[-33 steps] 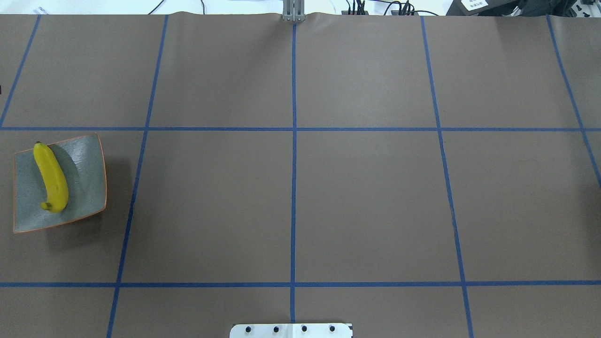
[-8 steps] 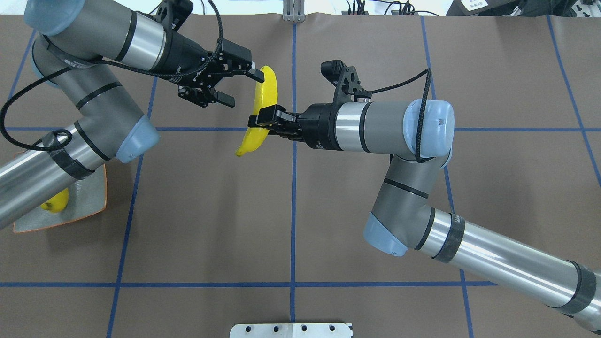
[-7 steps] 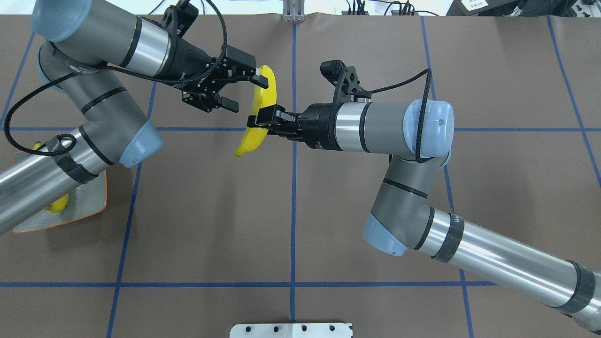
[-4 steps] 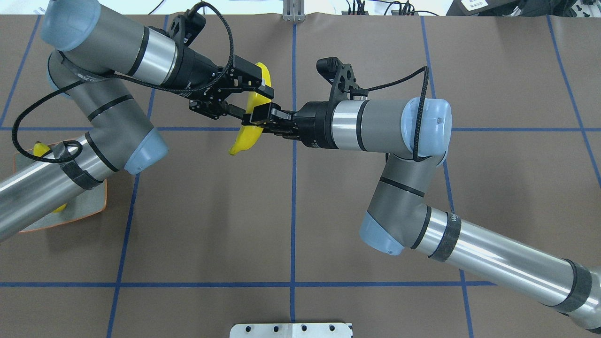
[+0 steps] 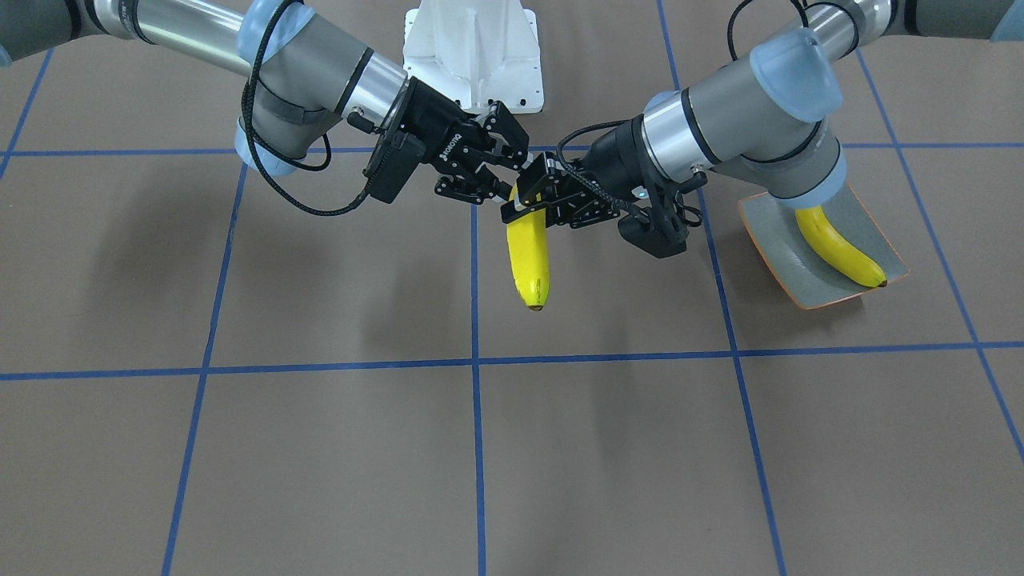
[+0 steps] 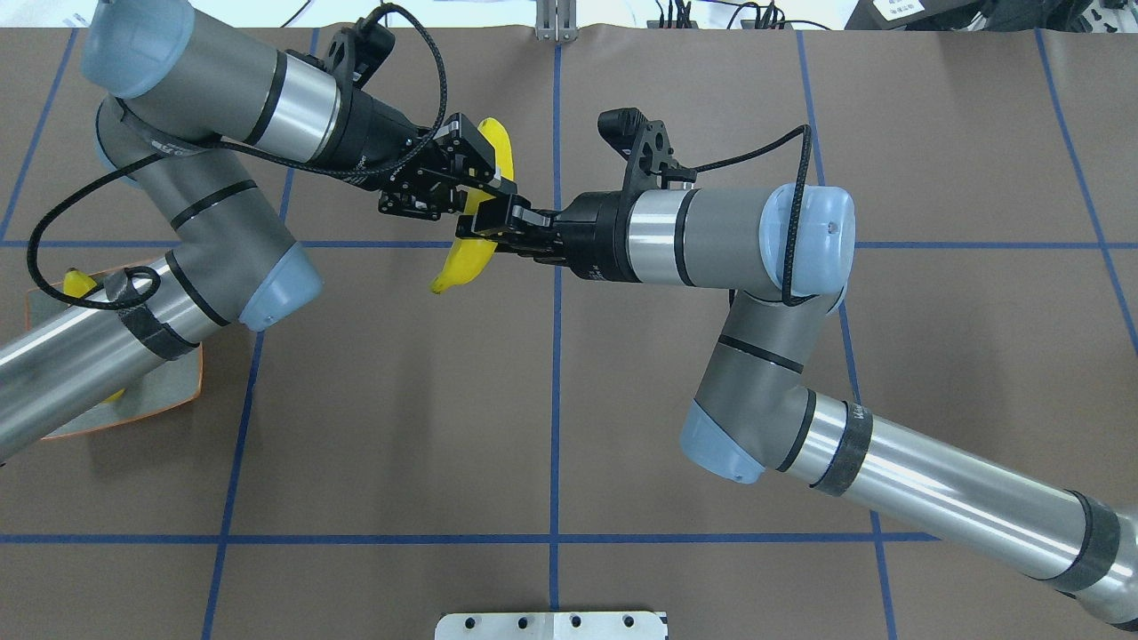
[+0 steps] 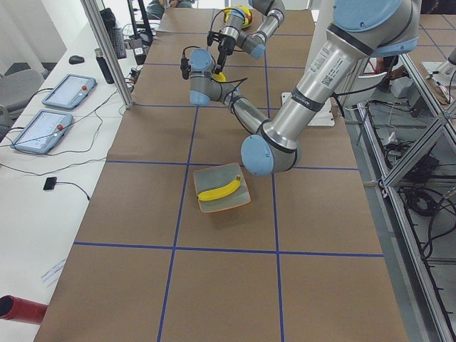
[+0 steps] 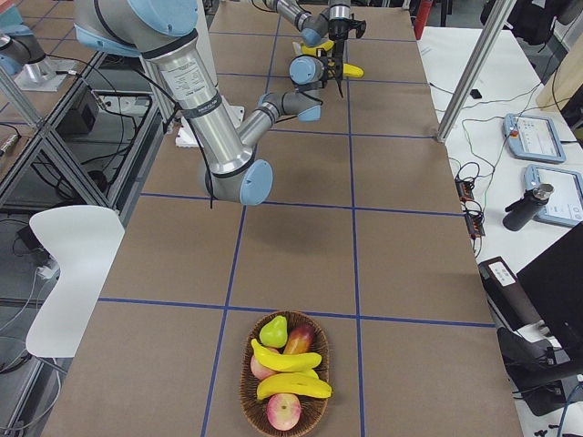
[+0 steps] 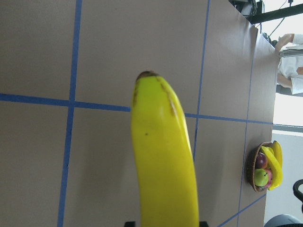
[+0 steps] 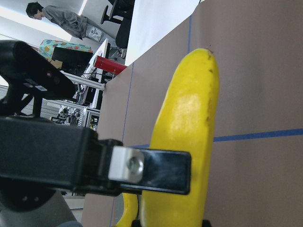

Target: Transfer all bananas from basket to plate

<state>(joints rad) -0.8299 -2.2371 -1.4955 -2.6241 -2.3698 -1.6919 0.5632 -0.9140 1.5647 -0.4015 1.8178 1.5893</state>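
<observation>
Half a second before, the left gripper (image 6: 476, 178) had its fingers spread around the banana (image 5: 530, 256). Now they were closing in on it. The right gripper (image 6: 487, 224) gripped the same smooth, curved yellow banana just beside them, up in the air near the top middle of the frame. A second banana (image 5: 836, 248) lay on the shiny grey plate (image 5: 788, 264) with the orange rim, at the right of the front view. Two more bananas (image 8: 291, 362) sat in the woven basket (image 8: 246, 387). From the front, the black fingers hid the held banana's stem end.

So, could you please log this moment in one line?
right end effector: holds airborne banana; left end effector: closing around it; plate: one banana; basket: two bananas
</observation>
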